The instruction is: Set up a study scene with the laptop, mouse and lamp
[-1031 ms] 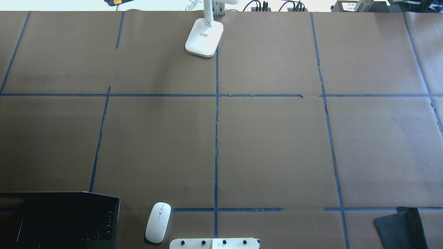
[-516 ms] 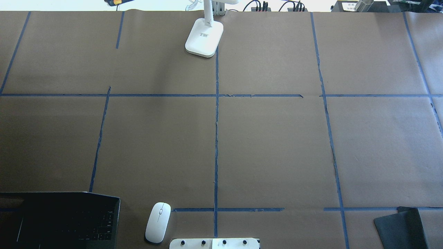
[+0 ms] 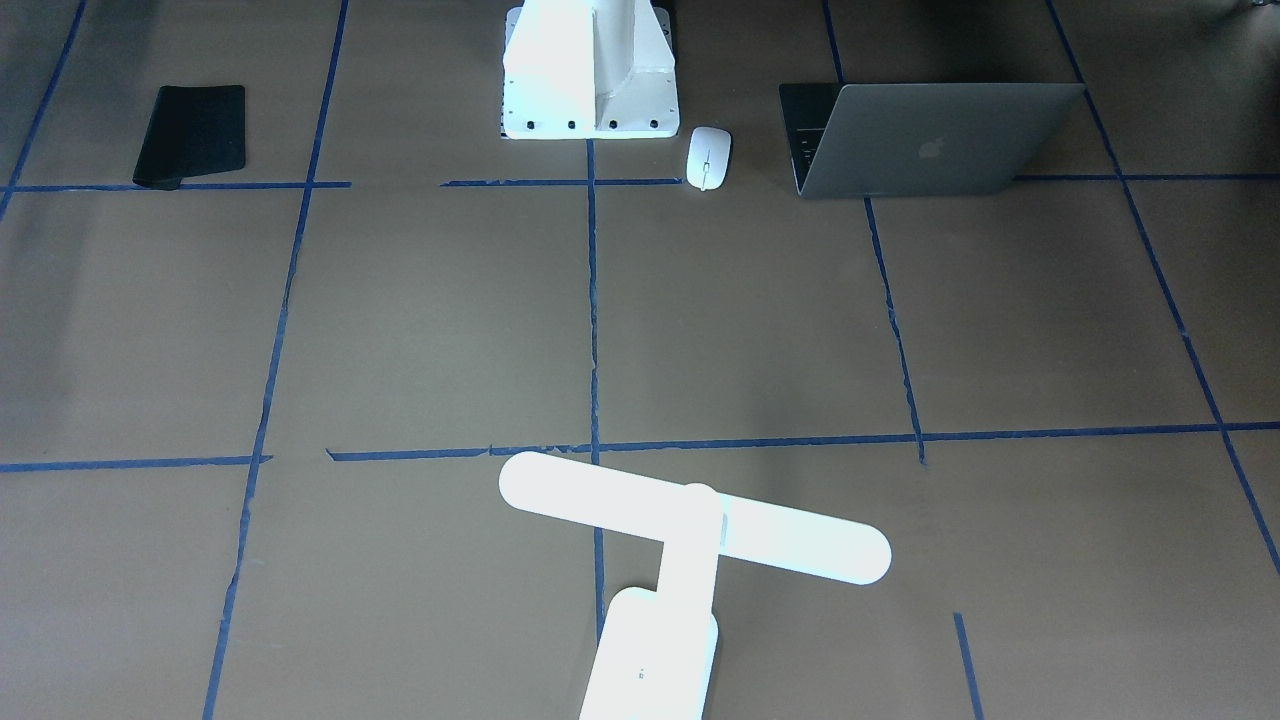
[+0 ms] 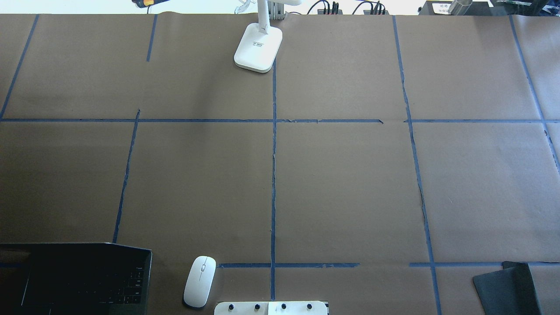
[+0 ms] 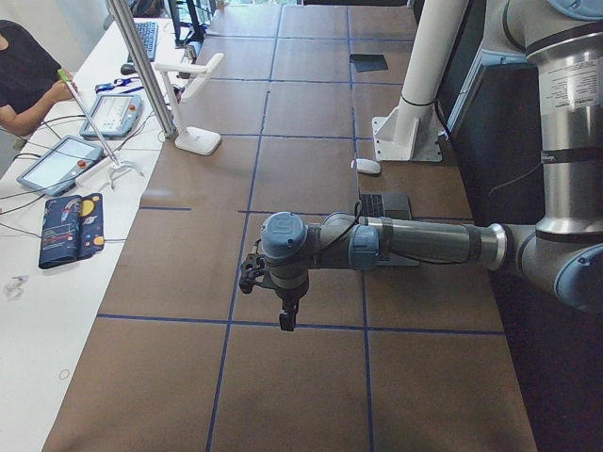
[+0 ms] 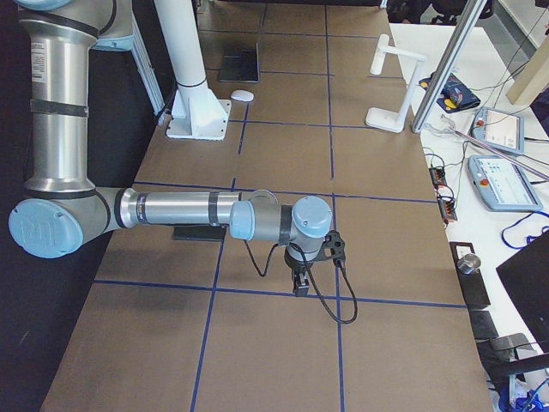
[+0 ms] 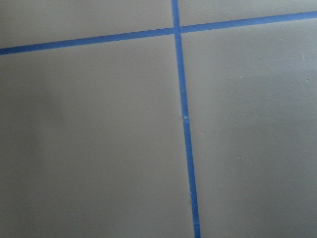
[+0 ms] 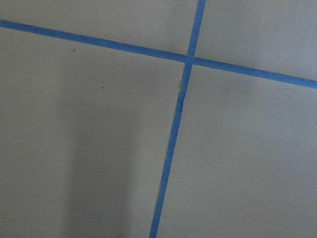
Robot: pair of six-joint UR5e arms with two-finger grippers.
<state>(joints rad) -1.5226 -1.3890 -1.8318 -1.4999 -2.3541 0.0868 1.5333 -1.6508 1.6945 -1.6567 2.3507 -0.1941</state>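
Observation:
The laptop [image 3: 930,140] stands open at the table's near-left corner [image 4: 83,280], its apple-logo lid facing away from me. The white mouse [image 4: 200,281] lies just right of it, beside the pedestal; it also shows in the front view [image 3: 708,158]. The white lamp [image 3: 690,520] stands at the far middle edge; its base [image 4: 258,47] shows in the overhead view. My left gripper [image 5: 285,320] hangs over bare paper beyond the laptop, and my right gripper [image 6: 300,285] over bare paper on the other side. Both show only in side views, so I cannot tell their state.
A black mat [image 4: 507,288] lies at the near-right corner [image 3: 192,135]. The white bolted pedestal [image 3: 588,70] stands at the near middle edge. Blue tape lines grid the brown paper. An operator [image 5: 19,75] and teach pendants [image 6: 497,129] are beyond the far edge.

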